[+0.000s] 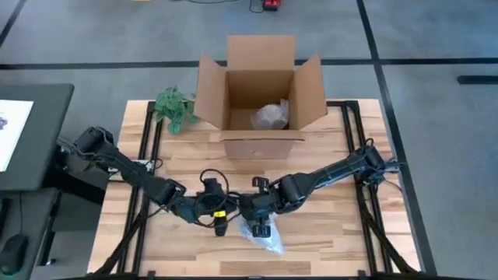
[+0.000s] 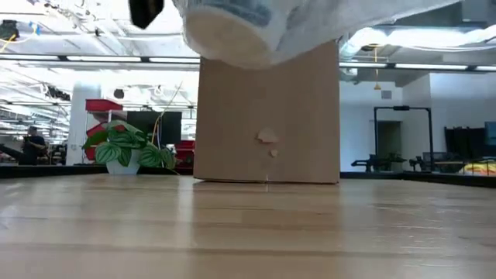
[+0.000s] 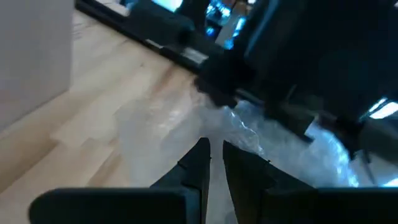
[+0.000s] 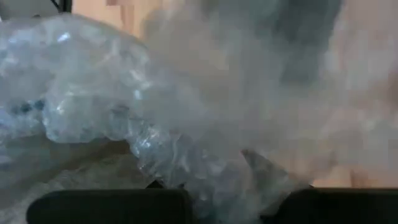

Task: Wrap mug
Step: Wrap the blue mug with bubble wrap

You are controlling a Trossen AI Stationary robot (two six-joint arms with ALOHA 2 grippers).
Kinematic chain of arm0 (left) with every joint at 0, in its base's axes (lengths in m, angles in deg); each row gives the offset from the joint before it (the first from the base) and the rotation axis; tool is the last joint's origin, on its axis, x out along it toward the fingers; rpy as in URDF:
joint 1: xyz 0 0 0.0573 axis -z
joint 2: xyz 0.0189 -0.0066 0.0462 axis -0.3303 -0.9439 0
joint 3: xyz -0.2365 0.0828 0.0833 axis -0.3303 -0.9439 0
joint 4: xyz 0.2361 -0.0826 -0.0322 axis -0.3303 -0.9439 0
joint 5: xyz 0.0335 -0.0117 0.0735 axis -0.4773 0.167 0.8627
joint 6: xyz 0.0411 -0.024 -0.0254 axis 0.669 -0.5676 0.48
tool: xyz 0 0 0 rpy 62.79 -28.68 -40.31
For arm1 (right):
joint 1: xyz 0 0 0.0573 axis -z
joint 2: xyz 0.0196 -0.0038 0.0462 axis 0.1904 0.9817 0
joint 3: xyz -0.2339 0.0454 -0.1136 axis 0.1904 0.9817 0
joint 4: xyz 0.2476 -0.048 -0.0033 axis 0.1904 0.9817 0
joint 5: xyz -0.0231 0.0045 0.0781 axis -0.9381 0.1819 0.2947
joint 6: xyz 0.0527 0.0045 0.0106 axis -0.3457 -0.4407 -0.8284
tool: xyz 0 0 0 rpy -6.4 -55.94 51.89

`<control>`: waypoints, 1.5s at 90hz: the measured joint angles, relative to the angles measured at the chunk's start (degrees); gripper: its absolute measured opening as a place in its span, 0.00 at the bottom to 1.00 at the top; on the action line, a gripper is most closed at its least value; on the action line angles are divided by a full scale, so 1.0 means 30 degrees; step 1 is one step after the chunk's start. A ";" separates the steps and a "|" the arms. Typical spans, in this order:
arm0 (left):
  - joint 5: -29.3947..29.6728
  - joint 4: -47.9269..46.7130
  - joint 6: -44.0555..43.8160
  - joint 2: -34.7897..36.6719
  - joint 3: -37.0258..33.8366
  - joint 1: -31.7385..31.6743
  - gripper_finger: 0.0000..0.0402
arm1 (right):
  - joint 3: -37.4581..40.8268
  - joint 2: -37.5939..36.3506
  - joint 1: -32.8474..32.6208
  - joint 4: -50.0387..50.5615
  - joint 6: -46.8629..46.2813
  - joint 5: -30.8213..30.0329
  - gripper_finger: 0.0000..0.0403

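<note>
The mug (image 2: 232,35), swathed in bubble wrap (image 1: 264,236), hangs clear above the bench (image 1: 327,233), seemingly between the right jaws (image 1: 262,226); whether those are closed on it I cannot tell. Just beside them, the left jaws (image 3: 212,163) stand nearly closed at the wrap's edge. Beyond them sits a cardboard box (image 1: 261,97).

Cardboard box (image 1: 260,97) sits at the far middle of the table (image 1: 342,233), flaps open, with a wrapped bundle (image 1: 270,117) inside it. Plant (image 1: 174,108) stands just beside the box, on its left. At the near edge, the 2 arms meet in the middle: left gripper (image 1: 220,224) just left of right gripper (image 1: 261,225), the mug (image 2: 232,31) in bubble wrap (image 1: 264,236) between and under them, lifted above the tabletop in front of the box.
</note>
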 joint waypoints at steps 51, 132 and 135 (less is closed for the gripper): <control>-0.2114 -0.1931 0.0395 -0.0769 0.0017 -0.0449 0.00 | 0.1679 -0.0044 -0.0248 0.0037 0.0007 -0.0466 0.09; -0.1708 -0.2377 0.1017 0.0065 -0.3893 -0.1953 0.00 | 0.3759 0.0087 0.1176 -0.4121 0.6223 0.1265 0.09; -0.1706 -0.2282 0.0935 0.0063 -0.4095 -0.2064 0.00 | 0.3759 0.0310 0.1225 -0.4222 0.6344 0.1435 0.09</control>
